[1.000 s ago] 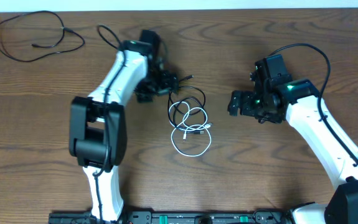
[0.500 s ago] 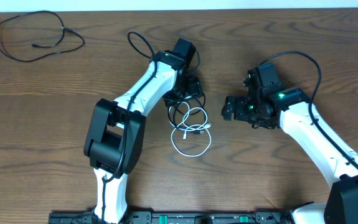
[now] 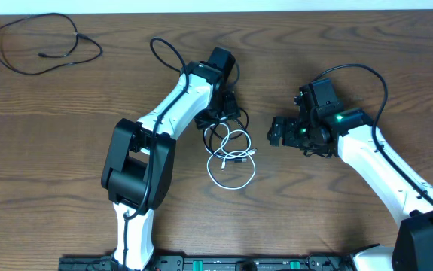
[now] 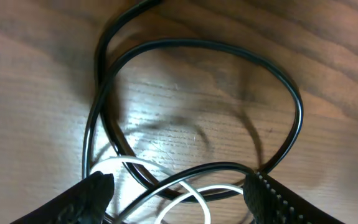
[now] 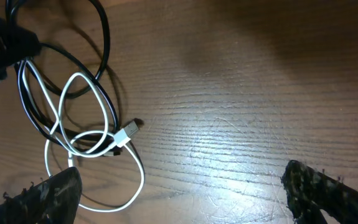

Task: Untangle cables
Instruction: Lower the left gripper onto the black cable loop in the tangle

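A small bundle lies at the table's middle: a black cable in loops, tangled with a shorter white cable whose loop reaches toward the front. My left gripper is open at the bundle's far end. In the left wrist view its fingers straddle a black strand and a white strand without closing. My right gripper is open and empty to the right of the bundle. The right wrist view shows the white plug and black loops. Another black cable lies apart at the far left.
The left arm's own thicker black wire loops behind its wrist. The right arm's wire arcs above its wrist. The table's far edge runs along the top.
My left arm has swung right from beside the bundle to over its far end, then held. My right gripper has moved slightly left toward the bundle. The cables have barely shifted.
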